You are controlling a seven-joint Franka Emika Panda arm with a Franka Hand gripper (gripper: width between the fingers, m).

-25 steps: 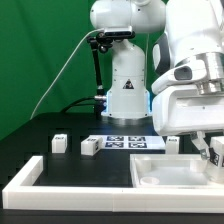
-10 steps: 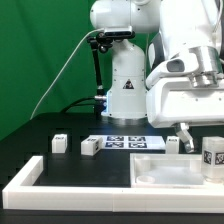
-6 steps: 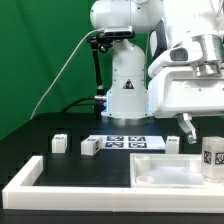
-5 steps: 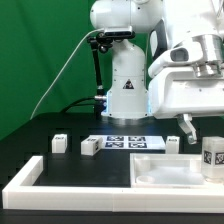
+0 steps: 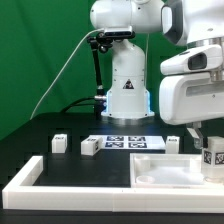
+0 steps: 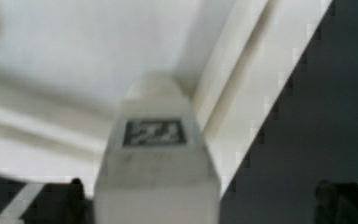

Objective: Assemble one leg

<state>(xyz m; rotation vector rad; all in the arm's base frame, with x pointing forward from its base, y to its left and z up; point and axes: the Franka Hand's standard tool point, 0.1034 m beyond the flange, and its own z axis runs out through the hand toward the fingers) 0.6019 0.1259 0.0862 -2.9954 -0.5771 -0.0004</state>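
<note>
A leg [image 5: 213,156], a small white block with a square tag, stands upright on the far right end of the large white panel [image 5: 165,170]. My gripper [image 5: 210,140] hangs just over it, with one finger [image 5: 197,136] showing beside the leg. In the wrist view the leg [image 6: 155,150] stands between my gripper's [image 6: 202,200] dark fingertips [image 6: 60,198], with a gap on each side, wider on one. The jaws are open. Three more legs lie on the table: two [image 5: 60,143] [image 5: 89,146] on the exterior view's left and one [image 5: 173,143] behind the panel.
The marker board [image 5: 125,143] lies flat in front of the robot base. A long white border frame [image 5: 30,175] runs along the front and the exterior view's left. The green backdrop stands behind.
The gripper and arm have risen a little over the standing leg, and the jaws have opened. The leg and the other parts have not moved.
</note>
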